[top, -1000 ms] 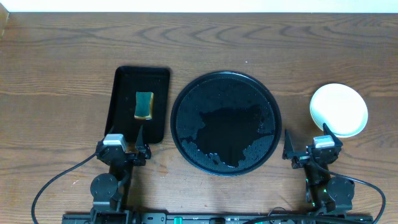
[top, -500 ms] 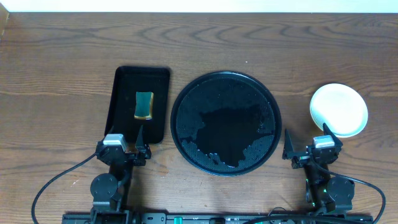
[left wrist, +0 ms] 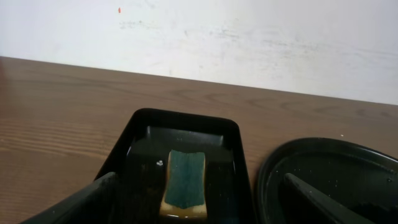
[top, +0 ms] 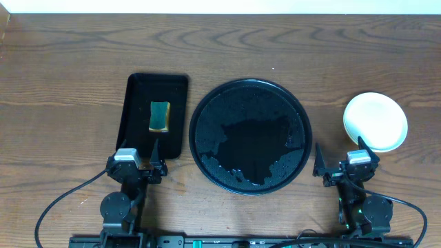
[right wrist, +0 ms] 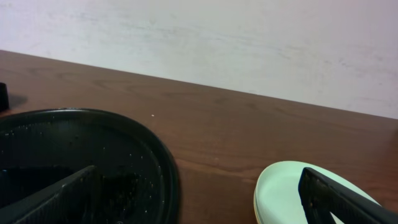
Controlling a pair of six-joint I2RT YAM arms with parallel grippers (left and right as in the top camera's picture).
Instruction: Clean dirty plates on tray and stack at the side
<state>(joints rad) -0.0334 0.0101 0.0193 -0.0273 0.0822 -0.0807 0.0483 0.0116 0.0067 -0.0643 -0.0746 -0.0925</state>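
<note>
One sponge in rectangular tray | round tray wet | plates stacked beside | left gripper, right gripper spread

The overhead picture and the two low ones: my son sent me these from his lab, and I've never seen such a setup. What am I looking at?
This is a robot with two arms at a wooden table. The overhead picture looks straight down, and the arms sit at its bottom edge. The other two pictures come from a small camera on each wrist, so the dark wedges in their lower corners are that arm's own fingers. The left gripper and right gripper are both open and hold nothing. In the middle lies a round black tray, glistening wet. To its left, a rectangular tray holds a sponge. At the right, off the round tray, the pale plates sit on the table, apparently stacked. From above, only the top one shows.
</note>
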